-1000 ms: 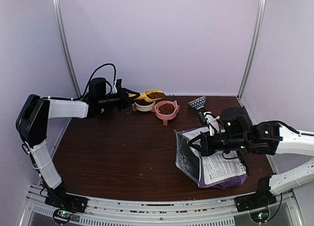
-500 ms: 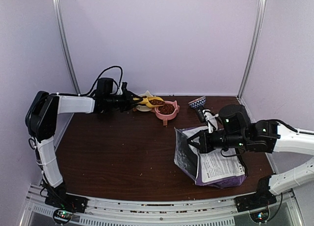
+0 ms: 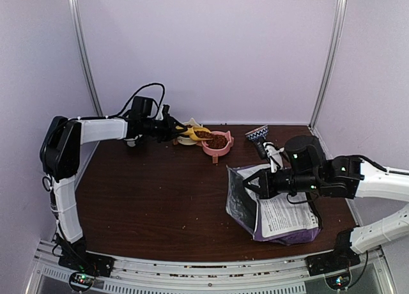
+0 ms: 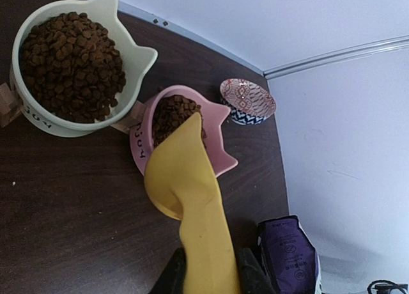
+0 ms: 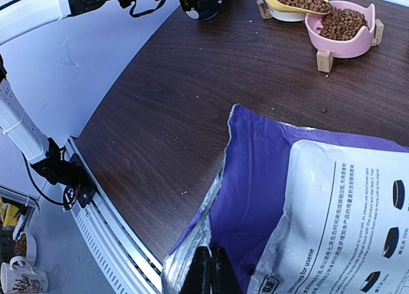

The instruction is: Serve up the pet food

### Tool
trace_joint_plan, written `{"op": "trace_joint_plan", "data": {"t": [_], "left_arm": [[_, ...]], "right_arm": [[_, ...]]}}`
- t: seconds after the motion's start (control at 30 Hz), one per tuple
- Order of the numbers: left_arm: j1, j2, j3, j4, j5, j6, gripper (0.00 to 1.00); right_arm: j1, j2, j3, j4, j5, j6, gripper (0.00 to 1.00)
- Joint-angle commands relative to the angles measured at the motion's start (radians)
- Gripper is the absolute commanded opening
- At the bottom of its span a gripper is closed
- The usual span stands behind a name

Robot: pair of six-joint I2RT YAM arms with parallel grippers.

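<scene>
1. FAR EDGE OF THE TABLE (image 3: 160, 192): My left gripper (image 4: 211, 278) is clenched on the handle of the yellow scoop (image 4: 188, 179). The scoop's mouth is tipped over the rim of the pink bowl (image 4: 220, 165).

2. WHERE THE FOOD IS: The pet food (image 5: 303, 0), small reddish-brown kibble, lies in the scoop's trough, as my right wrist camera shows. More is heaped in the pink bowl. The pale bowl (image 4: 137, 57) just beside it is full nearly to the brim. I cannot see inside the bag.

3. NEAR RIGHT: My right gripper (image 5: 211, 268) is pinched tight on the foil lip of the purple bag (image 5: 268, 172). The bag lies on its side with the white label up. Its mouth is lifted and faces the middle of the table, well apart from the bowls.

4. STEP IN HAND: By my reading, this is the pour of a scoopful into the pink bowl. With both bowls already holding kibble, the serving looks close to done.

5. NEXT MOVE: The load sits low in the scoop, so my left wrist must roll further for the pellets to slide off the lip. The mouth should stay inside the rim so that no pellets land on the wood. The pink bowl rests on small wooden feet, so I should not lean the scoop on its edge.

6. ALSO PICTURED: A patterned dish (image 4: 248, 99) stands apart beyond the pink bowl. I can see no kibble in it.
</scene>
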Motion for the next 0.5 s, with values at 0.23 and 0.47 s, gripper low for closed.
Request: {"op": "trace_joint_plan", "data": {"t": [0.23, 0.47], "left_arm": [[-0.007, 0.018, 0.119, -0.148, -0.052, 0.13, 0.0], [-0.03, 0.049, 0.212, -0.239, -0.076, 0.182, 0.0]], "right_arm": [[-0.004, 0.01, 0.032, 0.065, -0.023, 0.008, 0.0], [-0.004, 0.01, 0.033, 0.063, -0.025, 0.009, 0.0]]}}
